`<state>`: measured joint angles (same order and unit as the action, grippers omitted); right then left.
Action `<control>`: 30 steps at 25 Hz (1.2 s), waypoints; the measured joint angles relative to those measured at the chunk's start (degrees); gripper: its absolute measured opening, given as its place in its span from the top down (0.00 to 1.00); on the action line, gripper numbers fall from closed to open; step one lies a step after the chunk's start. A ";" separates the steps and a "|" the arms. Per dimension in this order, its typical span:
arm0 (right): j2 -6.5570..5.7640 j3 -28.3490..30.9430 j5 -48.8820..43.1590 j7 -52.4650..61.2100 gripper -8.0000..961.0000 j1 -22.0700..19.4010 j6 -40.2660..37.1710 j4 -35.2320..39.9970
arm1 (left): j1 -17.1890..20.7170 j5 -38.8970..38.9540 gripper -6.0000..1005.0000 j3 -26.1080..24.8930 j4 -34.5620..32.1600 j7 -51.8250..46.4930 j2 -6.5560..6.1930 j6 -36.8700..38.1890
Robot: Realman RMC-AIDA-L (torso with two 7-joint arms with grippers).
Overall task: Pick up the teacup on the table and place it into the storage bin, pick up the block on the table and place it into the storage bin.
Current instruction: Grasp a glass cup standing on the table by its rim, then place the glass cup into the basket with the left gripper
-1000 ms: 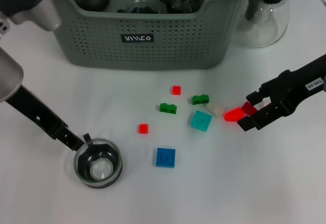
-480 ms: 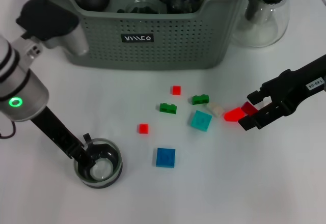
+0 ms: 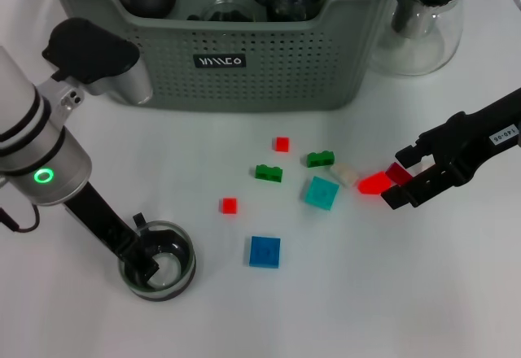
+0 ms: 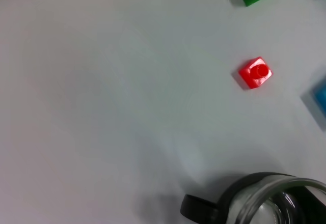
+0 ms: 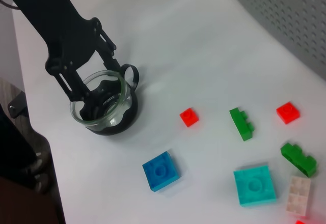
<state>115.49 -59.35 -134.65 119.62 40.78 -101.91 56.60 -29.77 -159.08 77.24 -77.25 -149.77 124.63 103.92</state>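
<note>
Head view: the left gripper (image 3: 148, 258) straddles the teacup's (image 3: 160, 264) rim at 7 o'clock, fingers apart; the right gripper (image 3: 391, 184) at 3 o'clock is open above a red block (image 3: 374, 183).

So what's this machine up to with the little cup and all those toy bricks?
It is tidying the table into the grey-green storage bin. The left gripper is at the glass teacup, one finger reaching inside the rim, cup on the table. The right gripper is open above a red block, well clear of the table. Other blocks lie loose between them, and dark teaware already sits in the bin.
</note>
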 joint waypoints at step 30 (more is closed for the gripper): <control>-0.14 0.11 0.00 0.60 0.03 0.60 -0.04 0.50 | -0.28 -0.80 0.94 -2.25 -7.15 1.21 -0.54 -0.08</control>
<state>115.34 -59.24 -134.65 120.22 41.38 -101.95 57.10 -30.05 -159.88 74.99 -84.40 -148.55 124.09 103.83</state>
